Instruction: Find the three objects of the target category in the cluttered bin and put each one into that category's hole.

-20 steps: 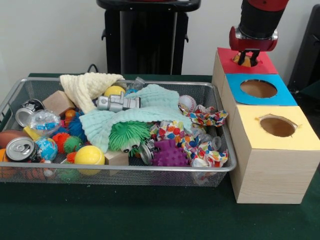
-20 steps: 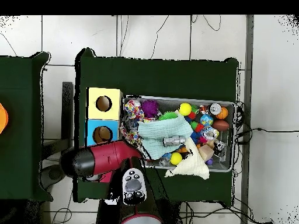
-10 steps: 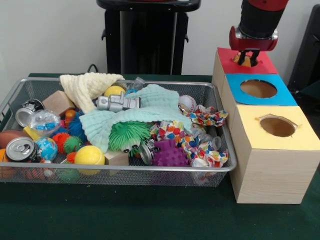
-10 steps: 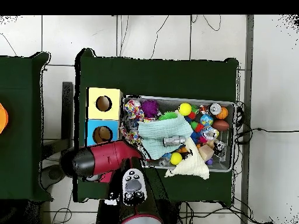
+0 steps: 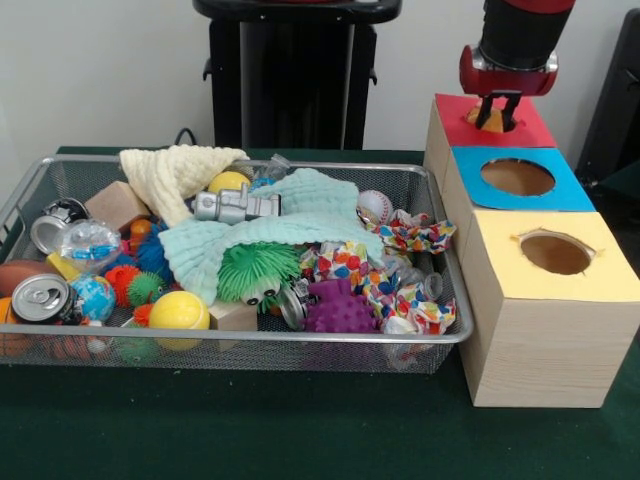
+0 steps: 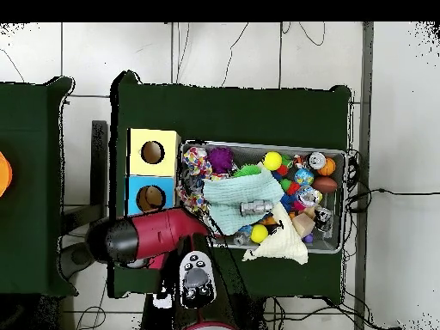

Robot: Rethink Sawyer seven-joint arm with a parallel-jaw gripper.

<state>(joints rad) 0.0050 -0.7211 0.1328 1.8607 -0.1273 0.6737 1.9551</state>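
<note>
One gripper (image 5: 498, 112) hangs nearly closed over the red hole (image 5: 487, 118), an orange object (image 5: 489, 121) between its fingers; I see the bin (image 5: 420, 340) far left.

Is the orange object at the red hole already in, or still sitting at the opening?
Still at the opening: the orange object shows in the red hole, between the tips of the gripper above it.

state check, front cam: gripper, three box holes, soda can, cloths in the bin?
Red-and-black gripper: above the red hole, fingers nearly closed, holding the orange object.
Red-topped hole: orange object sitting in it.
Blue-topped hole: open.
Yellow-topped hole: open.
Silver soda can: upright.
Mint cloth: crumpled, draped over toys.
Cream cloth: crumpled.
</note>
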